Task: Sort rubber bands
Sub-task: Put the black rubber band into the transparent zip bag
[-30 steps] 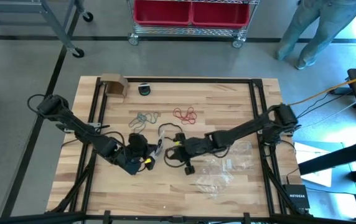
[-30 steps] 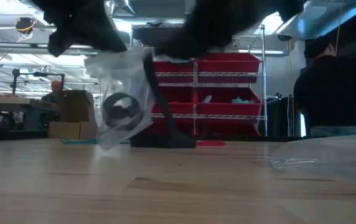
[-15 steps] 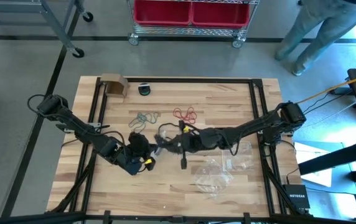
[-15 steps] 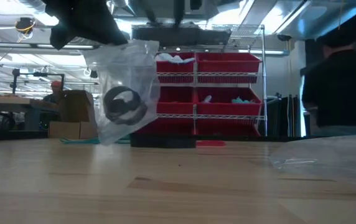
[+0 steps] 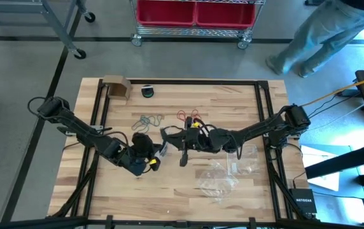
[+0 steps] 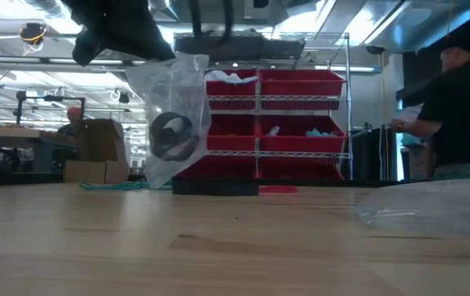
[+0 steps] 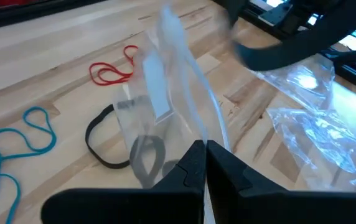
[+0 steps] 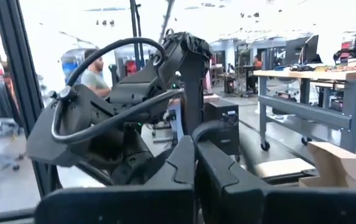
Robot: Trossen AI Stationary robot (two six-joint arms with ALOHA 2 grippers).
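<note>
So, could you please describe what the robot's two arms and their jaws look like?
Both arms are dark, jointed and slim, with black cables looping along them. The left gripper and right gripper each end in two black, wedge-shaped jaws. Small yellow markings show near each wrist in the high view.

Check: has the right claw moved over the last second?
Yes. In the high view the right claw, shut, has gone up the table, away from the loose bags and toward the red bands.
</note>
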